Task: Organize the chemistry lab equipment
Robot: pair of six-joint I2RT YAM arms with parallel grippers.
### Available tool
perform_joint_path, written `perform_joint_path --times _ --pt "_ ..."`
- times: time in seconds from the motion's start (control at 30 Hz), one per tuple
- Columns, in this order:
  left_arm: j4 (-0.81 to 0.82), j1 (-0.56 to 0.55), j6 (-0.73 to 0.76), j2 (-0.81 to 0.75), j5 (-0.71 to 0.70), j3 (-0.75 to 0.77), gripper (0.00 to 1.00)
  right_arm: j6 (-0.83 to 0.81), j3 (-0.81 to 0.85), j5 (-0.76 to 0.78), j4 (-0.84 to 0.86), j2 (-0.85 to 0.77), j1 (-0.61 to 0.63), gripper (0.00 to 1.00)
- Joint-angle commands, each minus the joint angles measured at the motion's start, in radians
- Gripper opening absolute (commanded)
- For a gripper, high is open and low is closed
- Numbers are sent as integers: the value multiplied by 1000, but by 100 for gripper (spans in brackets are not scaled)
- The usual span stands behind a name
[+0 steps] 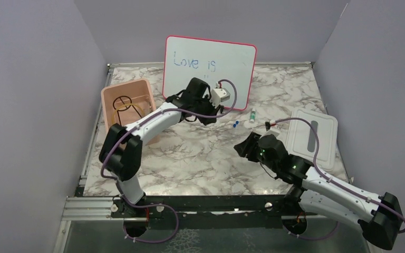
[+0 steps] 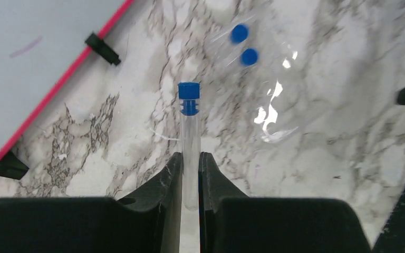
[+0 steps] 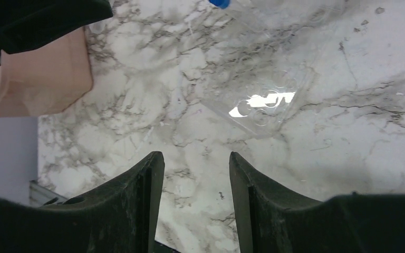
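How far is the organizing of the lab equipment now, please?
Done: the black wire tripod lies in the pink bin, and two capped tubes stand in a clear rack. In hand: the left pincer is shut on a blue-capped tube. Left: a small vial lies on the table; the right pincer is open, empty.

A robot test cell, dressed as a chemistry bench. Boxed in on three sides by plain lilac walls. Floored with a marble-print counter, edged at the near side by a metal rail. Fitted with a left arm and a right arm bolted at that near edge, both trailing purple cable. Backed by a pink-framed whiteboard reading "Love is". Stocked with lab props: a pink bin holding a wire tripod, a white lid lying apart at the right, clear blue-capped tubes standing in a clear rack, one more tube pinched in the left tool.
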Motion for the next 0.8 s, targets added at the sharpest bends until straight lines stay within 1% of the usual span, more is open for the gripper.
perform_joint_path --times 0.0,0.1,0.17,0.27,0.43,0.53,0.67,0.77 --pt "91 -32 -68 -206 166 -53 12 31 91 -67 54 -47 -2 55" --pt "136 -34 -93 -314 227 -99 12 2 175 -74 88 -46 -2 60" --pt "150 -34 -101 -378 241 -124 13 -31 231 -74 114 -36 -2 64" --pt "155 -34 -108 -444 259 -144 13 -70 313 -86 132 -5 -2 66" --pt "150 -34 -109 -504 282 -159 13 -75 422 -94 122 40 -2 66" --pt "147 -34 -108 -523 292 -160 13 -66 469 -85 91 67 -3 65" --pt "147 -34 -105 -542 306 -166 13 -50 505 -71 53 98 -2 58" --pt "148 -34 -102 -553 307 -171 13 -33 522 -67 26 120 -2 55"
